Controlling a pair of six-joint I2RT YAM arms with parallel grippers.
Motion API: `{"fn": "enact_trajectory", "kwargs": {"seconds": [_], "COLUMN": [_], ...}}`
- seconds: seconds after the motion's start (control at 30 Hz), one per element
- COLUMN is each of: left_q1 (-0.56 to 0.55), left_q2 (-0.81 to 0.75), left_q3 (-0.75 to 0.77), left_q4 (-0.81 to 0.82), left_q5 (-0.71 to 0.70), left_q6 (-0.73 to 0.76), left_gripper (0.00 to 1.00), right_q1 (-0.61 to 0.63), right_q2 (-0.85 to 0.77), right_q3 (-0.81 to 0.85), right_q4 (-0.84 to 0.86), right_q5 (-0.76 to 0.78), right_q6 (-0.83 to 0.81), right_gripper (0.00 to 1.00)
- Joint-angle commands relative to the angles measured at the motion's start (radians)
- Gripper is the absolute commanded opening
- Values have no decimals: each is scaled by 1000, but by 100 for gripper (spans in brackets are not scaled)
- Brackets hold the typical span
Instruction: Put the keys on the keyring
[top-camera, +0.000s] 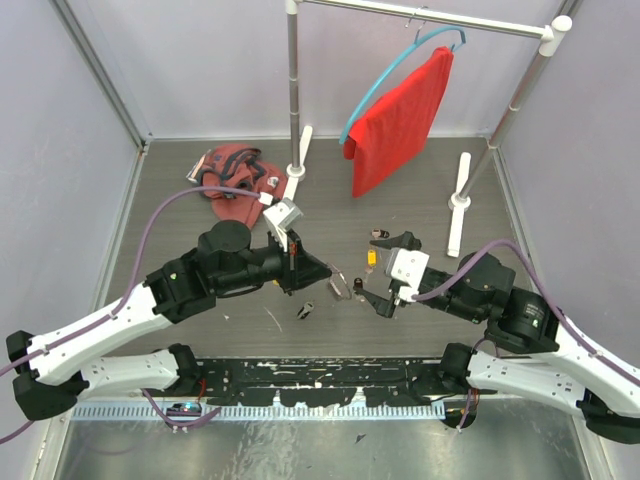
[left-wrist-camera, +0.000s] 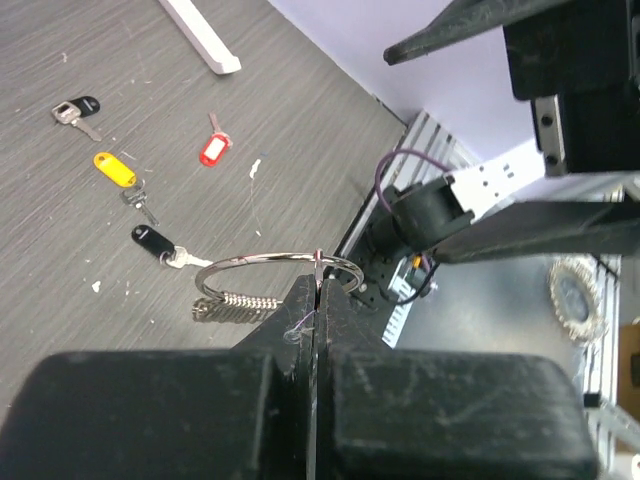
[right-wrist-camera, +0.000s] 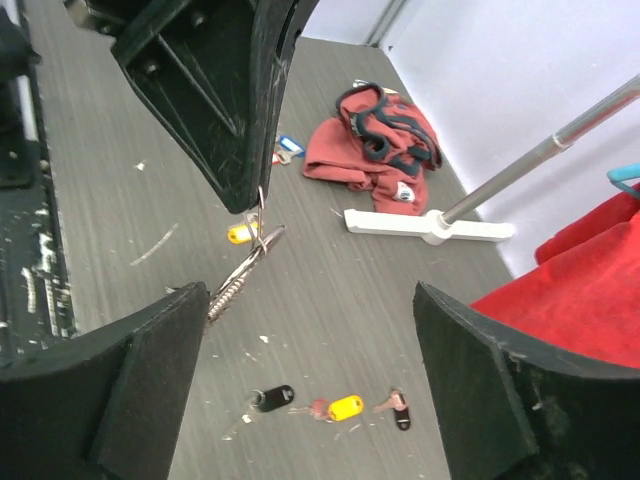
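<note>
Top view: my left claw (top-camera: 322, 274) is clamped on the thin silver wire keyring (top-camera: 338, 284) over mid-table, and my right claw (top-camera: 383, 272) gapes wide just beside it.

Left wrist view: my fingers pinch the ring's near rim. A silver key with a black oblong tag (left-wrist-camera: 152, 238) looks close to it but lies on the table well below. The yellow-tagged key (left-wrist-camera: 115, 168) and red-tagged key (left-wrist-camera: 213, 150) lie apart on the grey table (left-wrist-camera: 250, 100).

Right wrist view: the ring hangs edge-on from my left fingertips, and my right jaws are spread, holding nothing.
</note>
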Motion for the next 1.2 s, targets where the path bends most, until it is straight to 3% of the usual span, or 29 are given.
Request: {"fn": "enact_trajectory", "kwargs": {"seconds": [0.0, 0.27, 0.33, 0.4, 0.43, 0.7, 0.93, 1.17], "left_q1": [0, 0, 1, 1, 0, 0, 0, 0], "left_q2": [-25, -21, -21, -19, -19, -13, -17, -15], "left_q3": [24, 40, 42, 46, 48, 52, 50, 49], "left_q4": [80, 78, 83, 85, 85, 95, 101, 101], "left_q5": [-106, -143, -141, -138, -140, -126, -115, -112], "left_q6": [-139, -178, -179, -179, -178, -178, -173, -172], "left_gripper": [0, 0, 0, 0, 0, 0, 0, 0], "right_q1": [-2, -3, -2, -2, -2, -3, -2, -1], "right_q2": [1, 28, 59, 92, 113, 168, 171, 168], "right_q3": [-18, -74, -58, -33, -21, 2, 8, 9], "right_q4": [142, 244, 221, 185, 173, 166, 170, 172], "right_q5": [58, 63, 33, -1, -16, -59, -38, -47], "right_q6": [-127, -184, -198, -213, -217, -253, -254, -248], "right_gripper": [98, 99, 89, 65, 59, 57, 37, 32]}}
